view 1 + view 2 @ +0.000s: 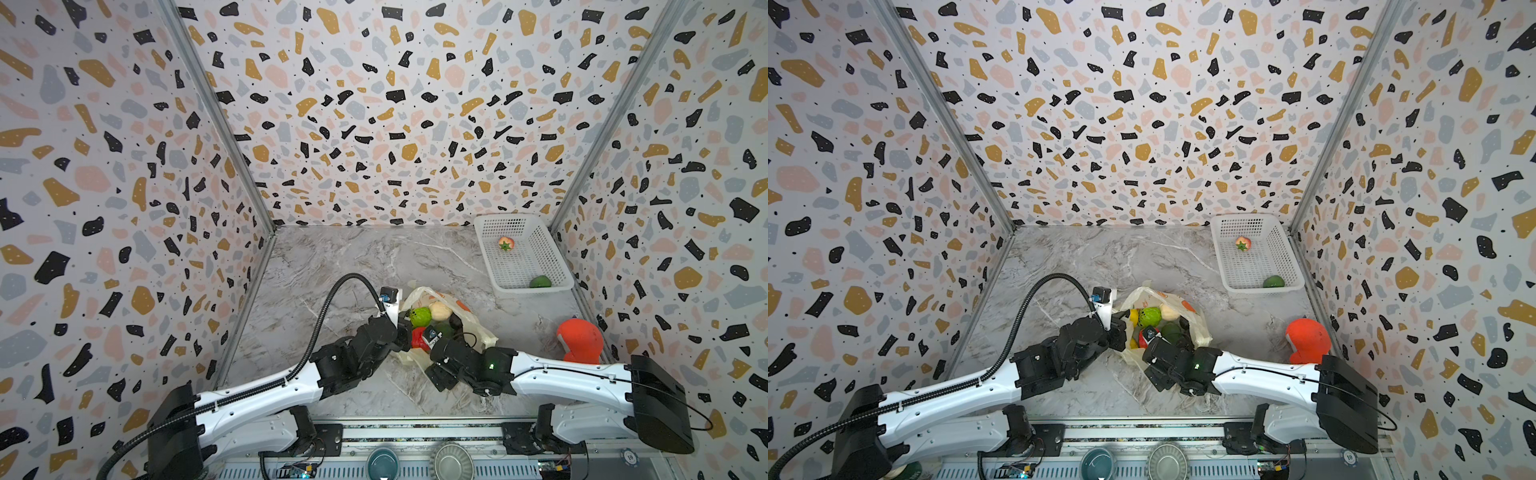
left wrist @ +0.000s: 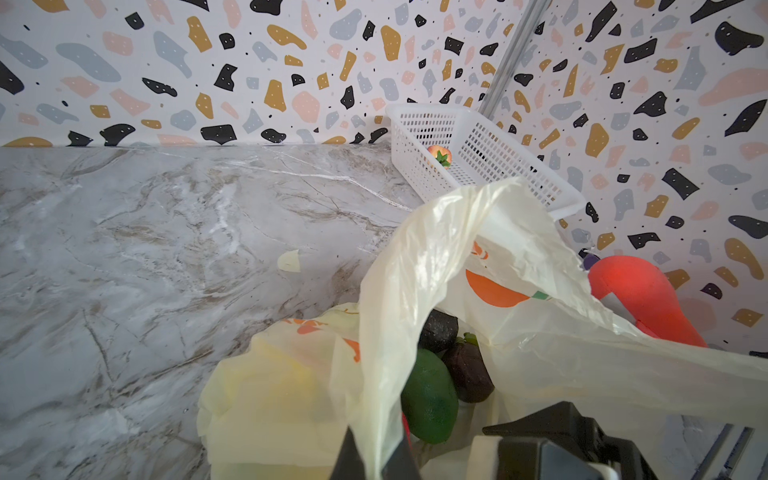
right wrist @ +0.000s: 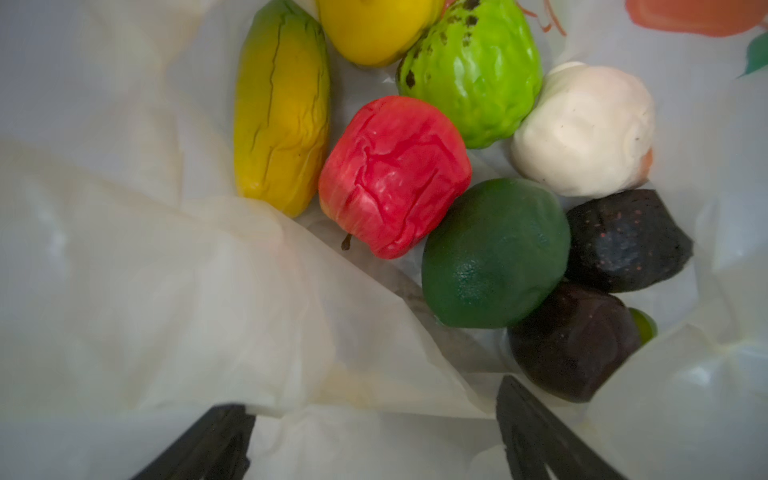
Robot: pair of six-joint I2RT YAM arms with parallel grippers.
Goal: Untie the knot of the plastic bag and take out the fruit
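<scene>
A: status on the bag job?

B: untie step looks done. No knot in any view. The plastic bag (image 1: 422, 296) lies lower centre of frame in both top views, between the two arms, with its mouth gaping

A: grippers?

B: left gripper (image 2: 374, 461) is pressed together on a flap of the bag's rim and holds the mouth up. Right gripper (image 3: 374, 440) is spread wide with nothing between the fingers, only bag film under them. It's aimed into the mouth

A: how much fruit is out?

B: two pieces, as far as I can see. White basket (image 1: 484, 249) is right of centre against the back wall. It holds a pink-orange fruit with green calyx (image 1: 505, 243) and a green fruit (image 1: 540, 281)

A: and in the bag?

B: most of it. Right wrist view shows a red wax apple (image 3: 395, 174), dark green lime (image 3: 494, 253), yellow banana-like piece (image 3: 282, 124), lemon (image 3: 374, 29), custard apple (image 3: 473, 75), a white fruit (image 3: 582, 129) and two dark purple ones (image 3: 627, 241). A sliver of green calyx shows on one of those

A: so early in the unloading

B: my read is yes. The lime and a purple one sit nearest the open fingers, so they're likely next. The film is loose there and could get pinched along with the fruit

A: the red thing at the right wall?

B: a plush toy (image 1: 579, 340), well apart from the bag and not in play
</scene>
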